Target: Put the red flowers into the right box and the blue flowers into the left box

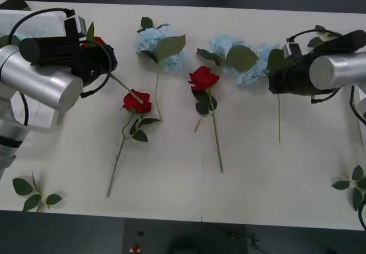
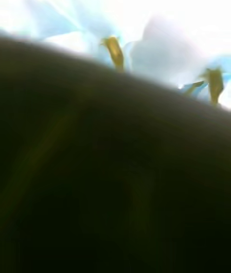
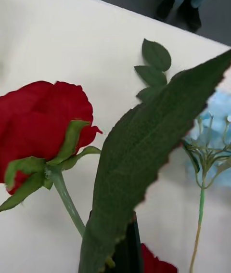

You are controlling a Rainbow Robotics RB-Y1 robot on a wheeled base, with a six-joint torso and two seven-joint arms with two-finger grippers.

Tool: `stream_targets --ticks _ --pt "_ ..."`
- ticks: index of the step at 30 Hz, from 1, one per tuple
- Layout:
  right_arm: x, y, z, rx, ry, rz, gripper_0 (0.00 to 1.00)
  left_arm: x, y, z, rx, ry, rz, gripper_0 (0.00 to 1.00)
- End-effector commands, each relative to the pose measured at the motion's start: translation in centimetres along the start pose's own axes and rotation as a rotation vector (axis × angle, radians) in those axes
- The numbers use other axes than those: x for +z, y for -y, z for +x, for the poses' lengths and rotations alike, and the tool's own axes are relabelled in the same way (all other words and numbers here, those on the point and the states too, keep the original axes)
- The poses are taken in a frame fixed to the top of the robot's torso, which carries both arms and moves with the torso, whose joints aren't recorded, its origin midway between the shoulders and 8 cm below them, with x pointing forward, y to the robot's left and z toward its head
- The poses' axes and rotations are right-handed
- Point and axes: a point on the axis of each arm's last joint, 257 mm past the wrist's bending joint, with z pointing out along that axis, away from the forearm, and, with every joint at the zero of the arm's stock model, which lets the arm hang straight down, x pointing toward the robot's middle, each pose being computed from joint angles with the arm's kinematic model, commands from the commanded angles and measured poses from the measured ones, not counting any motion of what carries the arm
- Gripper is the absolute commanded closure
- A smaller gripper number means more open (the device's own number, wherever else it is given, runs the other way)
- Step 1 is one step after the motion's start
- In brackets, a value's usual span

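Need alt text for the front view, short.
Two red roses and pale blue flowers lie on a white table. The left gripper holds another red rose at the left; the right gripper sits over blue flowers.

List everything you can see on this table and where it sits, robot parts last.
red roses on the table: two, deep red, lying mid-table, stems toward the robot.
held red rose: one, red, at the left gripper.
blue flowers: about three clusters, pale blue, along the far side.
leaf sprigs: two, green, near edge, left and right.
table: one, white.
left gripper: black, far left, gripping the rose's stem.
right gripper: black, far right, at the rightmost blue cluster.
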Motion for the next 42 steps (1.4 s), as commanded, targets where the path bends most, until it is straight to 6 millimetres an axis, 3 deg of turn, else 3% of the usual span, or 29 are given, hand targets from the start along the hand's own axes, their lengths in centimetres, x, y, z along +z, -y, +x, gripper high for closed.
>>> stream_targets --ticks 1,3,5,12,17,23,26,31,34,37,42 --pt "-3.2 -0.2 -4.1 0.104 0.059 -0.057 1.0 -0.6 -1.5 -0.9 0.093 0.035 -0.038 0.76" --pt "-4.2 -0.6 -4.6 0.149 0.059 -0.113 1.0 -0.6 -1.7 -1.0 0.101 0.038 -0.046 0.27" --pt "-5.2 -1.3 -5.2 0.196 0.064 -0.177 1.0 -0.5 -2.3 -1.0 0.111 0.039 -0.061 0.0" --pt "-7.9 -1.7 -6.4 0.178 0.114 -0.24 1.0 -0.1 -3.8 0.4 0.128 0.018 -0.095 0.0" --pt "-9.1 -3.2 -6.5 0.139 0.191 -0.329 1.0 0.5 -5.9 2.1 0.125 -0.015 -0.136 0.0" --pt "-12.3 -6.6 -5.9 0.005 0.306 -0.473 1.0 2.0 -10.5 4.8 0.149 -0.057 -0.266 0.0" --pt "-14.4 -8.4 -6.2 -0.077 0.368 -0.527 1.0 2.2 -11.0 5.1 0.146 -0.062 -0.283 0.0" --pt "-17.4 -12.1 -6.5 -0.255 0.49 -0.601 1.0 2.4 -10.7 5.8 0.115 -0.082 -0.265 0.0" --pt "-18.8 -14.5 -6.9 -0.363 0.561 -0.629 1.0 2.6 -8.9 6.2 0.072 -0.1 -0.209 0.0" --pt "-20.2 -17.1 -7.1 -0.466 0.641 -0.652 1.0 1.8 -5.6 4.1 0.086 -0.053 -0.133 0.0" --pt "-22.1 -21.0 -6.9 -0.528 0.737 -0.697 1.0 -1.2 -4.6 2.6 0.144 -0.068 -0.056 0.0"
